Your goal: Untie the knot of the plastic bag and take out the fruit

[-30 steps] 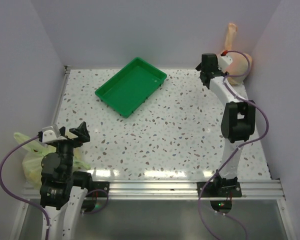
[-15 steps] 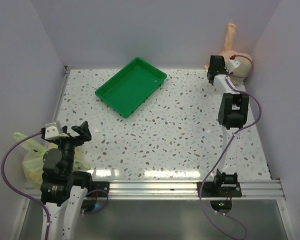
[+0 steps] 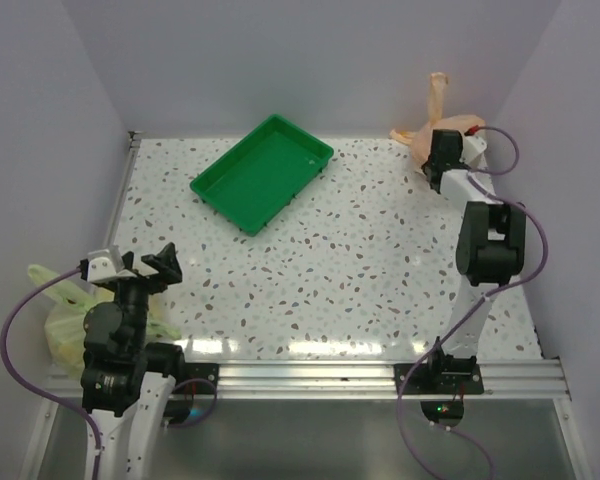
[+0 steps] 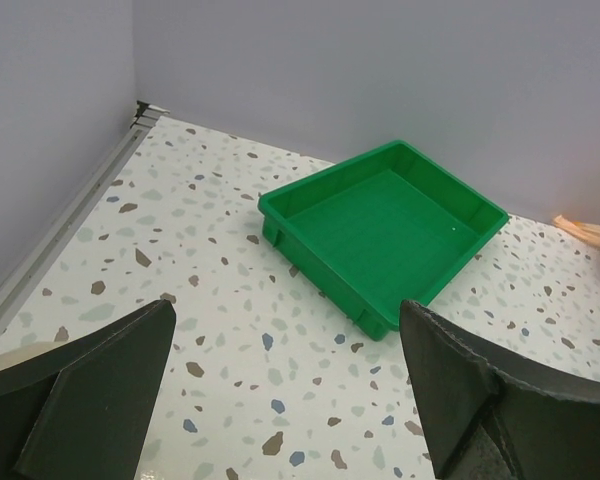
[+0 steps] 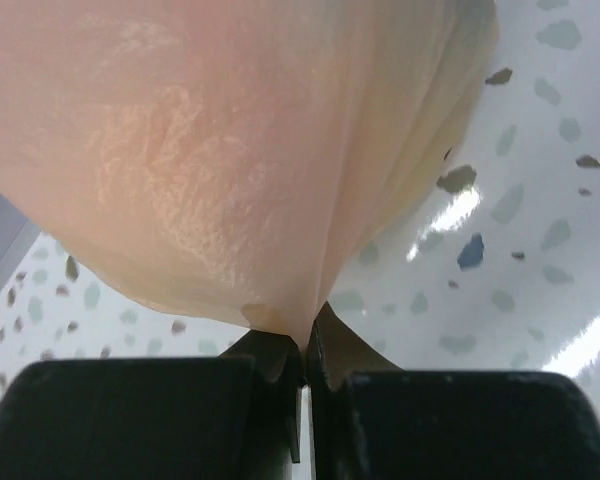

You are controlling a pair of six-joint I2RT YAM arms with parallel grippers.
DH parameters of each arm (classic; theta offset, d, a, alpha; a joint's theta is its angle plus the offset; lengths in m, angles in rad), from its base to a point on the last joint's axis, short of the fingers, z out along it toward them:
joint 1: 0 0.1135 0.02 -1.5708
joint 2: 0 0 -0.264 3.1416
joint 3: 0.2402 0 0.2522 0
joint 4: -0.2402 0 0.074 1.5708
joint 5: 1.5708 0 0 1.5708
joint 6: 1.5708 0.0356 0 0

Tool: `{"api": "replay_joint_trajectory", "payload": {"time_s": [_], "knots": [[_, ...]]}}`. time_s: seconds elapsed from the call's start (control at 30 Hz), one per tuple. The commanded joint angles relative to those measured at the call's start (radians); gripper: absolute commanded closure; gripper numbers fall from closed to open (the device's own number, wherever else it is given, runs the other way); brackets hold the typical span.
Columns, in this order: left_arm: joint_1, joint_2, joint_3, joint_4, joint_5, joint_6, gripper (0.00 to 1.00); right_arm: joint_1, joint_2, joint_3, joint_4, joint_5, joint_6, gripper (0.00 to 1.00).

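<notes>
The pale orange plastic bag (image 3: 461,124) lies in the far right corner of the table. Its knot (image 3: 437,92), a narrow twisted tail of film, stands up against the back wall. My right gripper (image 3: 439,143) is shut on a pinched fold of the bag's film. In the right wrist view the bag (image 5: 230,150) fills the upper frame and its film runs down between the closed fingertips of that gripper (image 5: 306,340). The fruit is hidden inside the bag. My left gripper (image 3: 130,266) hovers open over the near left of the table, and its wrist view shows the gripper (image 4: 290,400) holding nothing.
A green tray (image 3: 262,172) sits at the back centre-left, also in the left wrist view (image 4: 380,230). A yellow-green bag (image 3: 60,320) lies at the near left edge beside the left arm. Walls close in the table at the back, left and right.
My right gripper reached into the far right corner and shut on the bag's film. The bag has shifted and flattened leftward, its tail leaning left. The left arm barely moved.
</notes>
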Motion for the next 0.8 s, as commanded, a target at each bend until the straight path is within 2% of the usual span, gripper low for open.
{"api": "replay_joint_trajectory", "payload": {"time_s": [0.0, 0.1, 0.23, 0.27, 0.37, 0.5, 0.6, 0.63, 0.67, 0.7, 0.73, 0.77], "knots": [[0.007, -0.019, -0.004, 0.058, 0.026, 0.017, 0.0, 0.048, -0.247, -0.165, 0.044, -0.171, -0.056, 1.0], [0.007, -0.025, -0.004, 0.061, 0.034, 0.023, 0.0, 0.085, -0.418, -0.312, -0.018, -0.299, -0.109, 1.0], [0.007, -0.026, -0.007, 0.073, 0.066, 0.033, 0.0, 0.23, -0.649, -0.532, -0.082, -0.416, -0.159, 1.0], [0.006, -0.025, -0.009, 0.077, 0.072, 0.035, 0.0, 0.255, -0.744, -0.573, -0.094, -0.435, -0.162, 1.0], [0.007, -0.009, -0.008, 0.084, 0.084, 0.038, 0.0, 0.313, -0.882, -0.729, -0.165, -0.508, -0.154, 1.0], [0.007, 0.044, 0.012, 0.088, 0.096, 0.015, 0.0, 0.315, -1.163, -0.872, -0.342, -0.462, -0.147, 1.0], [0.007, 0.128, 0.032, 0.111, 0.15, -0.051, 0.0, 0.315, -1.252, -0.882, -0.533, -0.375, -0.115, 1.0], [0.007, 0.189, 0.042, 0.114, 0.165, -0.095, 0.0, 0.315, -1.29, -0.876, -0.649, -0.341, -0.096, 0.84], [0.007, 0.222, 0.061, 0.114, 0.184, -0.109, 0.0, 0.315, -1.318, -0.871, -0.688, -0.271, -0.079, 0.72], [0.007, 0.257, 0.072, 0.114, 0.236, -0.121, 0.0, 0.315, -1.343, -0.859, -0.715, -0.243, -0.056, 0.6], [0.007, 0.323, 0.084, 0.11, 0.262, -0.137, 0.0, 0.315, -1.398, -0.853, -0.734, -0.227, -0.048, 0.39], [0.007, 0.354, 0.104, 0.105, 0.288, -0.14, 0.0, 0.315, -1.418, -0.833, -0.726, -0.209, -0.053, 0.28]]}}
